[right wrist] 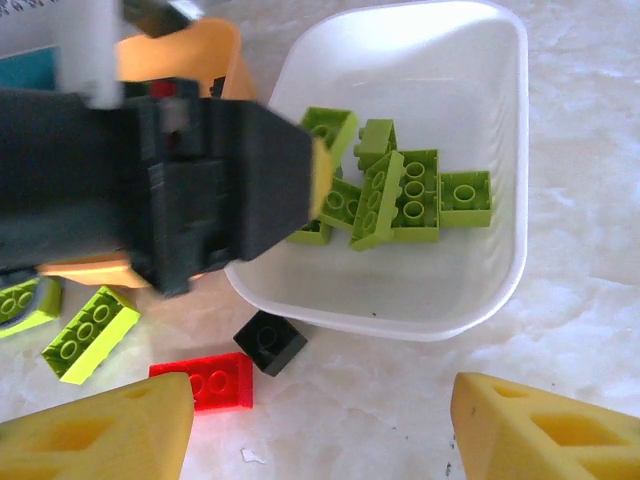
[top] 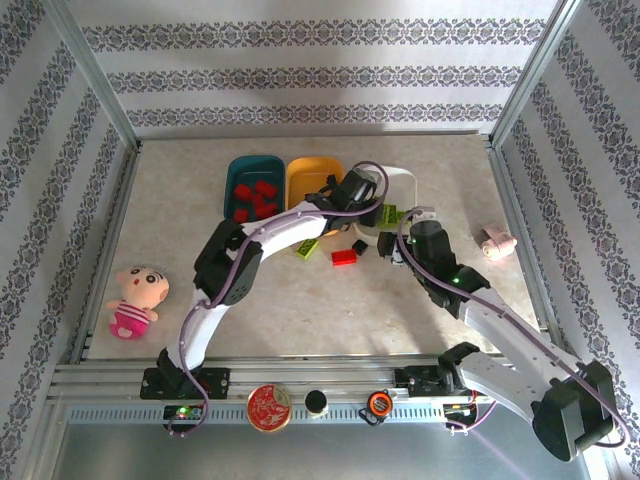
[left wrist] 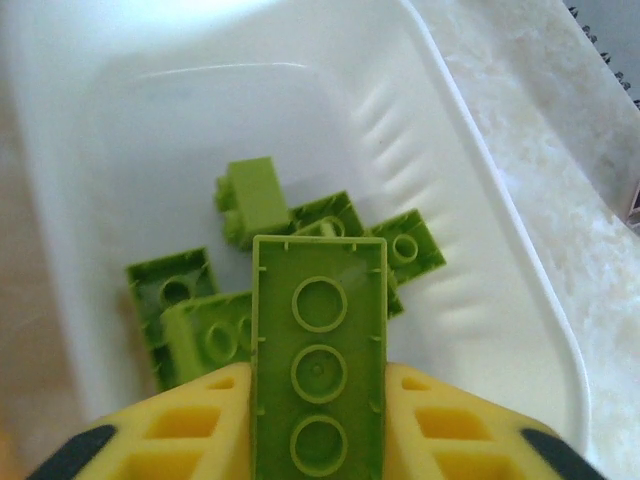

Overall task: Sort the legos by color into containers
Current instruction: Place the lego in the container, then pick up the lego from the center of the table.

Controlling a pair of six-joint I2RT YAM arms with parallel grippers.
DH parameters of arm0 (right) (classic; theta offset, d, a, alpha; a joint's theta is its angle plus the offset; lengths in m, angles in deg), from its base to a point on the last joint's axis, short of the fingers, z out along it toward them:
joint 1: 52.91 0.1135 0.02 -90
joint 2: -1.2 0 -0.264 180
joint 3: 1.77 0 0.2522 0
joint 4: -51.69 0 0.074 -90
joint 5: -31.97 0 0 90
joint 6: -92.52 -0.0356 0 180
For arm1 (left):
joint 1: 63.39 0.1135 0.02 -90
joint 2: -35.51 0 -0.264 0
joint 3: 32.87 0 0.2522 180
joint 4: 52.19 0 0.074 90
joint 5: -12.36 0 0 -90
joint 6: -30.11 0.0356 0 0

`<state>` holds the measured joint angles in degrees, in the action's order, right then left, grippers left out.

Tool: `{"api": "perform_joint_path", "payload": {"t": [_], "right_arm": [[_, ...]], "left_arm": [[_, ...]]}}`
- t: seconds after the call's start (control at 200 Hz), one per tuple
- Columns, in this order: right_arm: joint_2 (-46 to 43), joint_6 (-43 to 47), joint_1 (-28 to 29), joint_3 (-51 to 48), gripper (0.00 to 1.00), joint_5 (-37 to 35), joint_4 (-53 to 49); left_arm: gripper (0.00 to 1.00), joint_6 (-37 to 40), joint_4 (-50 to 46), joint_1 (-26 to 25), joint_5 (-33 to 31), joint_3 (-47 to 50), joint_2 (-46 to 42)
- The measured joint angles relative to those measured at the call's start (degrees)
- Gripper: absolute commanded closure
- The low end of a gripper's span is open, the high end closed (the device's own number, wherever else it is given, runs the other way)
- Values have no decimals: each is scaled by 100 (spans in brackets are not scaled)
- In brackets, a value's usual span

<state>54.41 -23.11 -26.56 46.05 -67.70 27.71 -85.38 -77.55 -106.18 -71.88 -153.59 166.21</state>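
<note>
An oblong lime green lego is clamped between the yellow fingers of the left gripper, above the white tray where other lime green legos are piled. Its near end is cut off. The right gripper is held with jaws apart, nothing between them.

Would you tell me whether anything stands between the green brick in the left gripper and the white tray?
Nothing visible does. The left gripper holds the brick right above the white tray, with other green bricks lying in the tray below it.

The table bears a teal tray, orange tray, white tray, loose legos, a doll, a roll.
</note>
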Motion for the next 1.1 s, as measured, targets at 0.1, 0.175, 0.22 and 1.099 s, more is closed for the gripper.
{"api": "perform_joint_path", "payload": {"t": [0.1, 0.175, 0.22, 1.099], "right_arm": [[-173, -17, 0, -155, 28, 0, -85], [-234, -22, 0, -254, 28, 4, -153], [-260, -26, 0, -289, 28, 9, -199], [3683, -1097, 2107, 1462, 33, -37, 1204]], "left_arm": [[37, -173, -74, 4, 92, -516, 367], [31, -284, -118, 15, 131, -743, 450], [30, -341, -127, 15, 153, -796, 433], [0, -935, 876, 673, -1370, 7656, -8227]]}}
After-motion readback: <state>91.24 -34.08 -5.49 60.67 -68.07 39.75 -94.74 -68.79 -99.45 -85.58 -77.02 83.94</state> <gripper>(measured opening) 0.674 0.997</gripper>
